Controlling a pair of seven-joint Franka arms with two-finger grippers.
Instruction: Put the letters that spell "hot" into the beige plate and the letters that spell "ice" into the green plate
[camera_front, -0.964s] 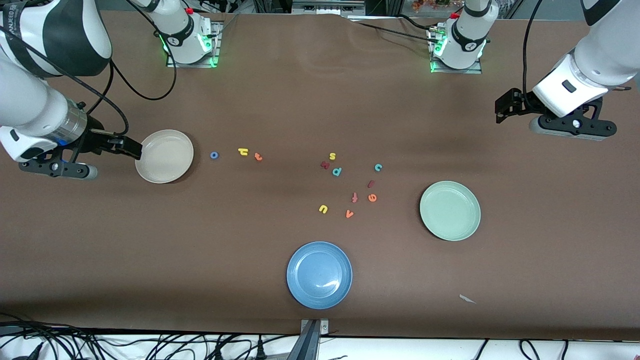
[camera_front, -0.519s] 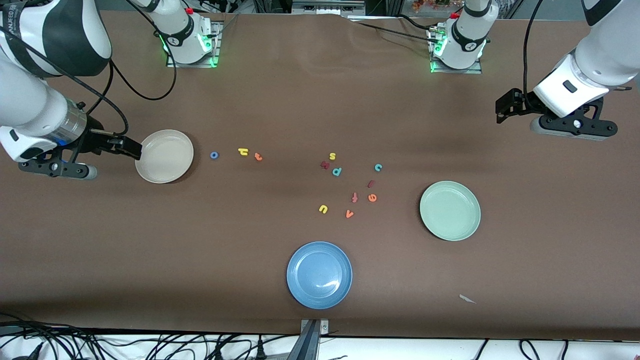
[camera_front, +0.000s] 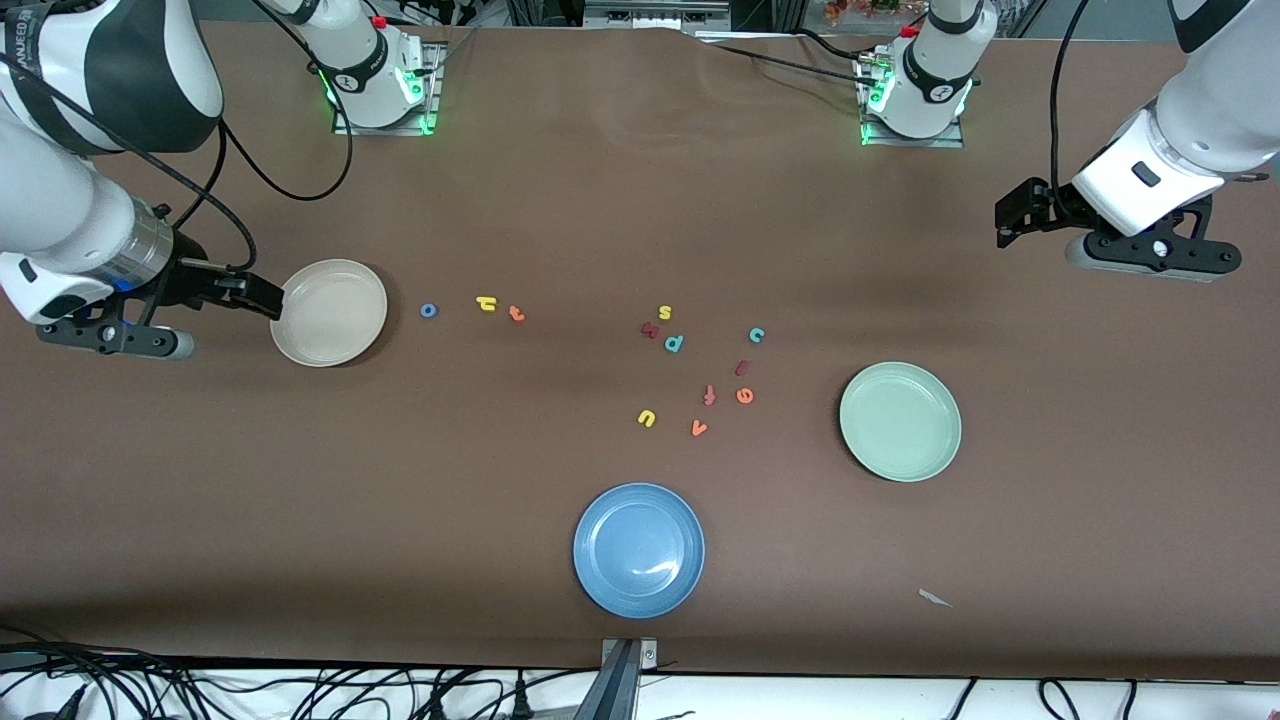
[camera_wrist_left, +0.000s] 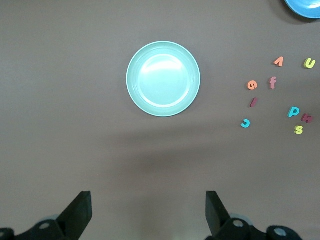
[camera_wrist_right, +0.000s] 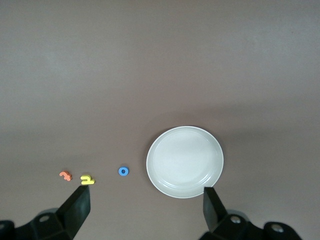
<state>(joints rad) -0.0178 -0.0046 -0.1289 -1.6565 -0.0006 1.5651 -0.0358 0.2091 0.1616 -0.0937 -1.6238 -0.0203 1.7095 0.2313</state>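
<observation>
A brown-covered bench (camera_front: 500, 560) fills the view. Black cables (camera_front: 300, 690) tangle along its white edge at 6 o'clock; a paper scrap (camera_front: 934, 598) lies toward 4 o'clock.

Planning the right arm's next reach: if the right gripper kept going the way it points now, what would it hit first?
Most likely the beige plate: the open right gripper points at its rim, height unclear.

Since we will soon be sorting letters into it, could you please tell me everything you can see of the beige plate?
The beige plate is round and shallow, cream-beige with a raised rim and a smooth, faintly glossy surface that looks like plastic or ceramic. It lies flat and upright on the brown table, toward the right arm's end, and holds nothing. No letter touches it; the blue o lies beside it, apart. The right tool hangs open at its rim; whether they touch cannot be told.
</observation>
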